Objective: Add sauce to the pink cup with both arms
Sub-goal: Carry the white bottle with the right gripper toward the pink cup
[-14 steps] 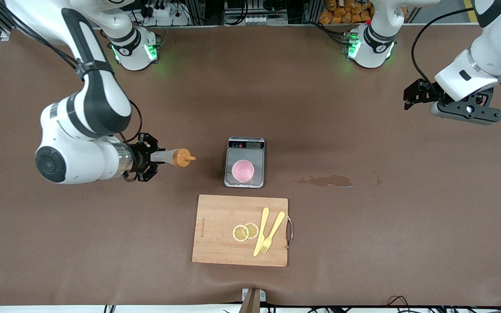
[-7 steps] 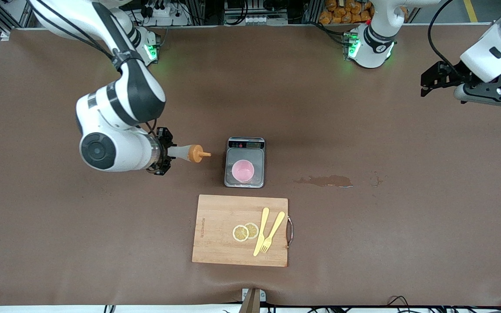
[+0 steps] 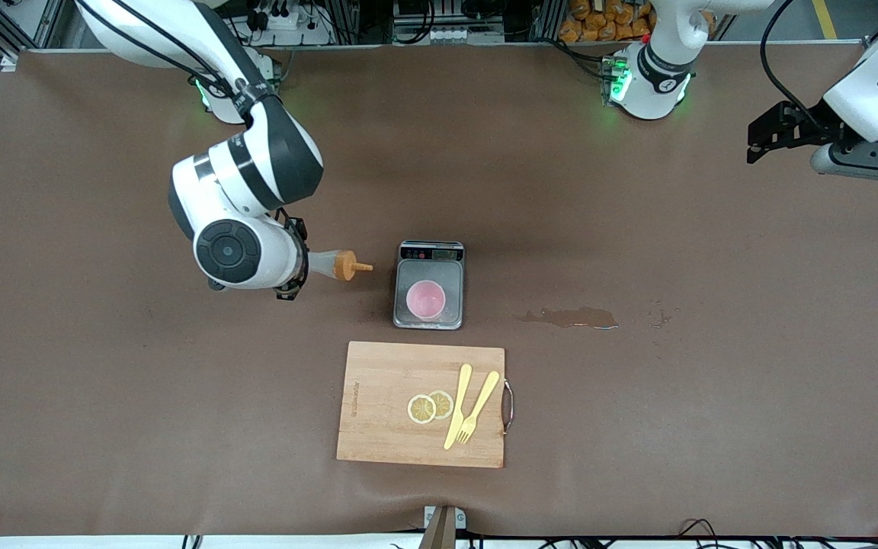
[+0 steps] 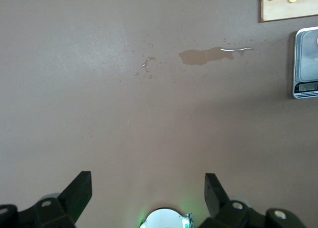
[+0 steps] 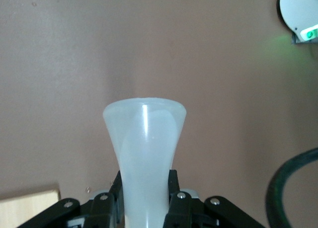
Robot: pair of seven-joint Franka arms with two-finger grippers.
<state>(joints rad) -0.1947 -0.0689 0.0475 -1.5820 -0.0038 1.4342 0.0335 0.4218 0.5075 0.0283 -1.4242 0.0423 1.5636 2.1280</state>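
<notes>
**A:** Start nearest the front camera: what do you have?

**B:** You have a wooden cutting board holding 2 lemon slices and a yellow knife and fork. Just farther off stands a steel scale with the pink cup upright on its plate. A brown spill stain lies on the table toward the left arm's end.

**A:** And the sauce?

**B:** The sauce is in the air, lying sideways over bare table beside the scale toward the right arm's end. Its orange nozzle points at the scale but has not reached the cup. Your right gripper is pinching the bottle's pale body; the right wrist view shows both fingers pressed against it.

**A:** The other arm?

**B:** Your left gripper waits, spread wide and holding nothing, up over bare table toward the left arm's end.

**A:** How should I do this step well?

**B:** In my judgement, carry the nozzle right over the cup's mouth before tipping it downward, and squeeze gently so nothing lands on the scale plate.

**A:** What differs from 1 second ago?

**B:** The right arm has swung its bottle closer to the scale, and the left gripper has drawn farther from the centre.
</notes>
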